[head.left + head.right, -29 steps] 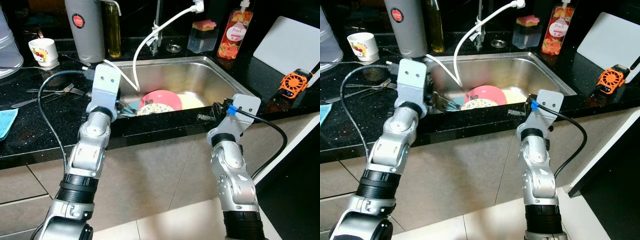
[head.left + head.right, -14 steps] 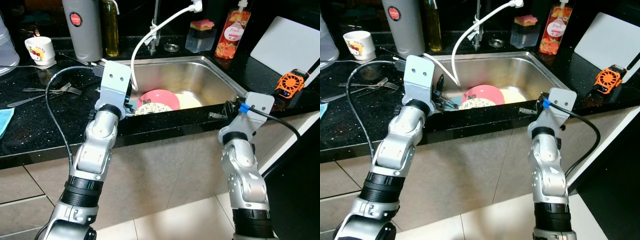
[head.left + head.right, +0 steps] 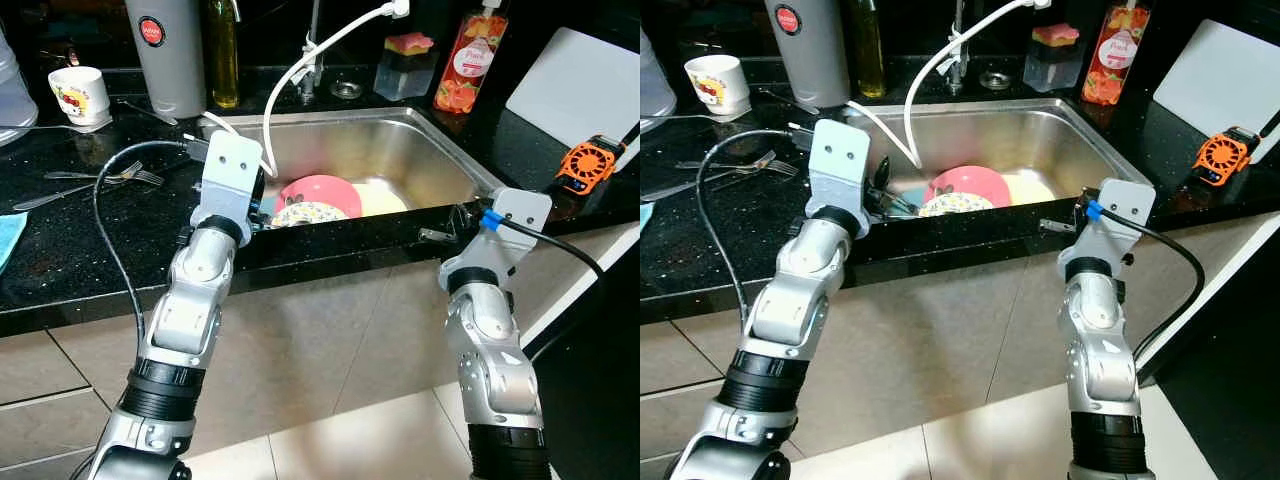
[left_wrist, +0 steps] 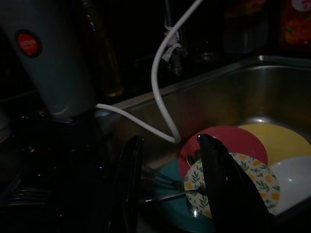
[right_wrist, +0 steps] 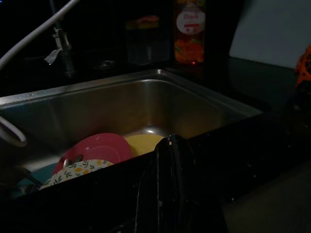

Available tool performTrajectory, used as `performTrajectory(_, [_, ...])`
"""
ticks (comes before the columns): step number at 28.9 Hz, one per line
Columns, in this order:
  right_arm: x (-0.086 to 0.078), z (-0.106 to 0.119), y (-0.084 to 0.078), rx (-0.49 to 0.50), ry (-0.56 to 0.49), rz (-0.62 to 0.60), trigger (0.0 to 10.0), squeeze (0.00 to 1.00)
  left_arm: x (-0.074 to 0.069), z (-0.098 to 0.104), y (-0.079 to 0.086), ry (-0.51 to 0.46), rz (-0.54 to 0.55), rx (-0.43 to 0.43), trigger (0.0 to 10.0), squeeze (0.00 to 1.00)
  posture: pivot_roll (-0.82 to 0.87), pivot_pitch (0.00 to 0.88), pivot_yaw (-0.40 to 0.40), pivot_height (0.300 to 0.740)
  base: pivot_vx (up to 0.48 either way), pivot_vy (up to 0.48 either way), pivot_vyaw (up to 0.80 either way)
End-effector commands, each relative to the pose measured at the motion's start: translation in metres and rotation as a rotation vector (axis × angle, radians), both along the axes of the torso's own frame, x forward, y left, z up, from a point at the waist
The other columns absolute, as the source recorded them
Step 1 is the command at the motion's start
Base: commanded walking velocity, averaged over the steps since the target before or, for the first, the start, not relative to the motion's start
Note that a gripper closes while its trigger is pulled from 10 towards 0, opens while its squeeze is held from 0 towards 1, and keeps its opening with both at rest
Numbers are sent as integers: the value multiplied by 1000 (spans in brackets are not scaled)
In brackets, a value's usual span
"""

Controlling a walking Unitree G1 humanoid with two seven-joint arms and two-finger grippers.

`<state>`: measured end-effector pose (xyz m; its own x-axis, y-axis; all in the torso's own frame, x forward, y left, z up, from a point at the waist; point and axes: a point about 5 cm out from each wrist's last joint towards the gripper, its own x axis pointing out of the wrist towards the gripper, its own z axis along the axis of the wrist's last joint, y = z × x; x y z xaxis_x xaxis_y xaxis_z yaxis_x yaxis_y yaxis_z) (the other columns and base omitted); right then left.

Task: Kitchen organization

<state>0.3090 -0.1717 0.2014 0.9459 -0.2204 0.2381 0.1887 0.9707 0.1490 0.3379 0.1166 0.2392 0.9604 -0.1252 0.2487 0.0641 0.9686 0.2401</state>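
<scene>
While the left pincer point(image 4: 167, 189) hangs spread, the forks lie in the sink beyond its empty fingers.

— What colours are the plates in the shiny silver sink point(image 3: 400, 150)?
— A pink plate point(image 3: 325, 190), a yellow plate point(image 3: 380, 200), and a white plate with yellow flowers and green leaves point(image 3: 308, 214).

Black speckled surface point(image 3: 80, 250) around the basin. Rear edge: grey cylindrical flask point(image 3: 166, 55) with a red badge, a dark oil bottle point(image 3: 223, 55) beside it, an orange soap bottle point(image 3: 468, 62). At right: a white board point(image 3: 580, 90) and a small orange fan point(image 3: 583, 165). Below: beige floor tiles point(image 3: 330, 340).
</scene>
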Motion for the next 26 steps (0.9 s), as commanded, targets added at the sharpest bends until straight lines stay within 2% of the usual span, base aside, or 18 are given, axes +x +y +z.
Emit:
performTrajectory(1, [-3, 1, -6, 18, 1, -35, 10000, 0, -4, 5, -1, -17, -30, 14, 10000, 0, 165, 106, -13, 740, 0, 0, 0])
performTrajectory(5, [-7, -1, -7, 29, 5, -49, 10000, 0, -8, 11, -1, -44, -50, 10, 10000, 0, 171, 118, -5, 740, 0, 0, 0])
performTrajectory(13, [-14, -6, -9, 37, 20, -69, 10000, 0, -11, 10, -4, -35, -82, -4, 10000, 0, 159, 129, 10, 740, 0, 0, 0])
performTrajectory(20, [-10, -3, -1, 41, 12, -41, 10000, 0, -8, 9, -3, -38, -73, -8, 10000, 0, 162, 65, 15, 740, 0, 0, 0])
performTrajectory(26, [-6, 1, -1, 41, -10, -42, 10000, 0, -3, 14, -5, -53, -78, -7, 10000, 0, 160, 15, 21, 740, 0, 0, 0])
